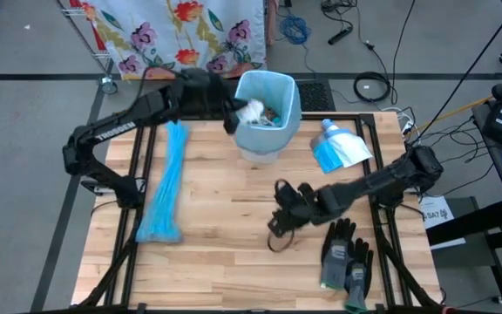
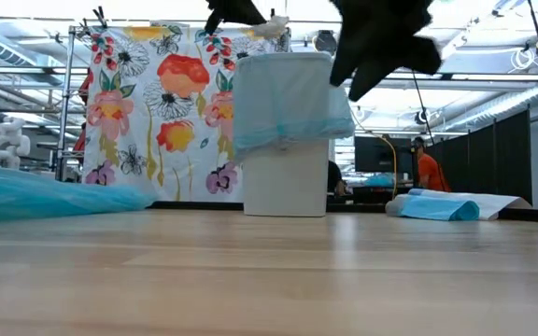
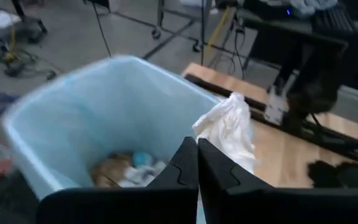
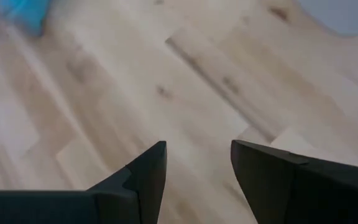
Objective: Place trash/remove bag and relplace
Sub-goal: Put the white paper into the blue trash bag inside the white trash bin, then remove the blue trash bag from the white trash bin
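High view shows, nearest the front edge of the wooden table (image 1: 234,253), a pair of grey-black work gloves (image 1: 345,255) lying toward the right corner. Just beyond them the right gripper (image 1: 279,218) hangs over bare planks at mid-table with its fingers (image 4: 148,174) spread apart and nothing between them; the right wrist view sees mostly wood grain past those two dark tips. On the left side a long bundle of folded blue bags (image 1: 166,187) lies lengthwise across the boards, and on the right, farther back, a large blue-and-white packet (image 1: 340,146) rests near the table's rear corner. At the back edge stands the trash bin (image 1: 268,118), white-walled and lined with a light blue bag (image 3: 104,106) whose rim folds down over the outside. The left gripper (image 1: 234,113) is at the bin's left rim, its fingers (image 3: 182,171) pressed together on a white tissue scrap (image 3: 229,127) held just above the opening. Inside the liner, at the bottom, lie crumpled brown paper and small blue and white scraps (image 3: 126,171). Behind the table a floral cloth (image 2: 157,112) hangs on a rack, and in the low view a person in an orange top (image 2: 428,173) is far off in the room.
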Action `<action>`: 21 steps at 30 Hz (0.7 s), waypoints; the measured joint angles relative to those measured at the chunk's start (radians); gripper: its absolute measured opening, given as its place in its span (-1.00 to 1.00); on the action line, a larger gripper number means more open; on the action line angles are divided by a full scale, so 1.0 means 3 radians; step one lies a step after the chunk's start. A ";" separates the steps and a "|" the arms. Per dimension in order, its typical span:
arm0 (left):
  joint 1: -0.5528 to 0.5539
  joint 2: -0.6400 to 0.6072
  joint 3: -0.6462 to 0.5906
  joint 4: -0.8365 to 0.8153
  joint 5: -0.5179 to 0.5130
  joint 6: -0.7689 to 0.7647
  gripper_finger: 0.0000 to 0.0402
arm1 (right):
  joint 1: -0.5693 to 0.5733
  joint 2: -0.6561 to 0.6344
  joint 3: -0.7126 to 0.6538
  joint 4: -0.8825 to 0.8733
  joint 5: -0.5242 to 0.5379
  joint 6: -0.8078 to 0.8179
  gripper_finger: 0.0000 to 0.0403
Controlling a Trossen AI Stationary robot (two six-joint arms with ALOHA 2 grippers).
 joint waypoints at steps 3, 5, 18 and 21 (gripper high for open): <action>0.0222 0.0030 0.0001 0.0185 0.0088 0.0129 -1.00 | -0.0228 0.0000 0.0000 0.0031 -0.0065 -0.0139 -0.15; 0.0324 0.0064 0.0001 0.0262 0.0088 0.0168 -0.98 | -0.0363 0.0000 0.0000 0.0049 -0.0085 -0.0214 -0.15; 0.0472 0.0072 0.0001 0.0391 0.0311 0.0716 -0.36 | -0.0851 0.0000 0.0000 0.0104 -0.0226 -0.0301 -0.15; 0.0473 0.0073 0.0001 0.0273 0.0249 0.0712 -0.25 | -0.0853 -0.0024 0.0000 -0.0022 -0.0227 -0.0236 -0.15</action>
